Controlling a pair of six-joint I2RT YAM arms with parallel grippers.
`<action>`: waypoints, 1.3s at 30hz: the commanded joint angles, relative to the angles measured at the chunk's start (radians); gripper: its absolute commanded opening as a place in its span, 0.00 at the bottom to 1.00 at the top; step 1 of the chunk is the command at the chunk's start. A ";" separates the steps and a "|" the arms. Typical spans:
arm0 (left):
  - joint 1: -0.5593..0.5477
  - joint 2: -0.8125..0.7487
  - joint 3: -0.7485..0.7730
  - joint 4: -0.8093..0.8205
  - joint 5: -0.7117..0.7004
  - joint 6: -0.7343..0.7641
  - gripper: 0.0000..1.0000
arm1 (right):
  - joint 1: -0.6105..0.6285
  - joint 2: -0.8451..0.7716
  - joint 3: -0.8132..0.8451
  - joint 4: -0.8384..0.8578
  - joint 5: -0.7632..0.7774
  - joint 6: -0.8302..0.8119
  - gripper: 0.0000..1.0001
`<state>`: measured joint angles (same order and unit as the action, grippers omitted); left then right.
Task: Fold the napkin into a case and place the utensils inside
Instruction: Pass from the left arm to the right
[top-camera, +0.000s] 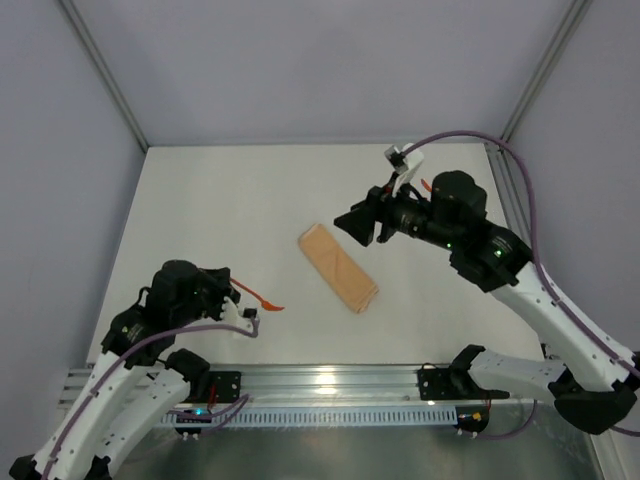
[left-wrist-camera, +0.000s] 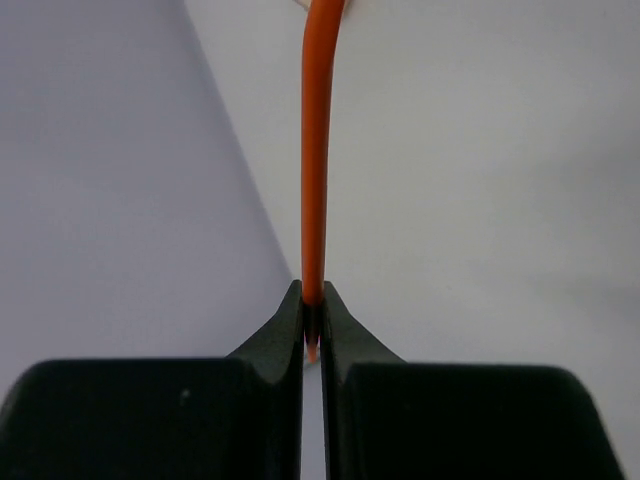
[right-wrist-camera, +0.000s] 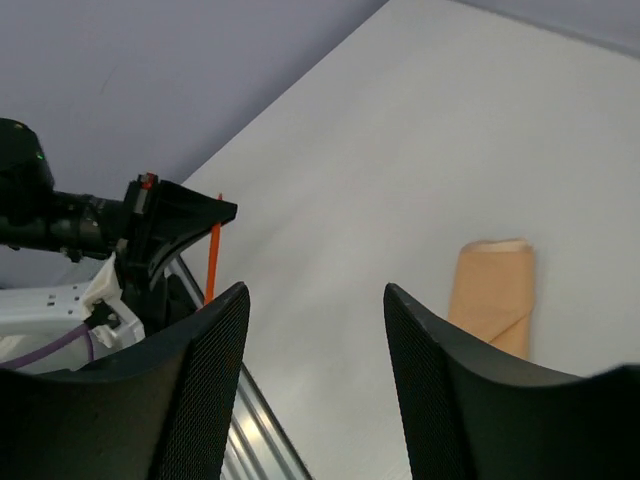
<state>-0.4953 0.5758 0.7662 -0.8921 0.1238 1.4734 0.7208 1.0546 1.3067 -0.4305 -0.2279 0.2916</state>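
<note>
Centrally on the white surface (top-camera: 230, 200) lies the peach-orange case (top-camera: 338, 268), the cloth folded into a narrow rectangle that runs diagonally from far left to near right. The right wrist view shows a diagonal edge across one end. Well apart from it, to the near left, one thin orange-red utensil (top-camera: 262, 297) juts rightward from the left claw (top-camera: 232, 287), whose jaws are pinched tight on the stick's end. Near the case's far right side, the right claw (top-camera: 358, 225) hangs facing left, jaws spread wide with nothing between them.
</note>
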 joint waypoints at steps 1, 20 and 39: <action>0.001 -0.112 -0.036 0.053 0.132 0.391 0.00 | 0.049 0.151 0.020 -0.002 -0.154 0.014 0.57; 0.001 -0.432 -0.194 -0.025 0.050 0.581 0.00 | 0.509 0.617 0.190 0.107 0.036 0.106 0.54; 0.001 -0.399 -0.200 0.028 0.010 0.463 0.00 | 0.519 0.710 0.178 0.091 0.013 0.112 0.07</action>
<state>-0.4953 0.1699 0.5697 -0.9016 0.1455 1.9629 1.2331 1.7889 1.4979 -0.3809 -0.1940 0.3790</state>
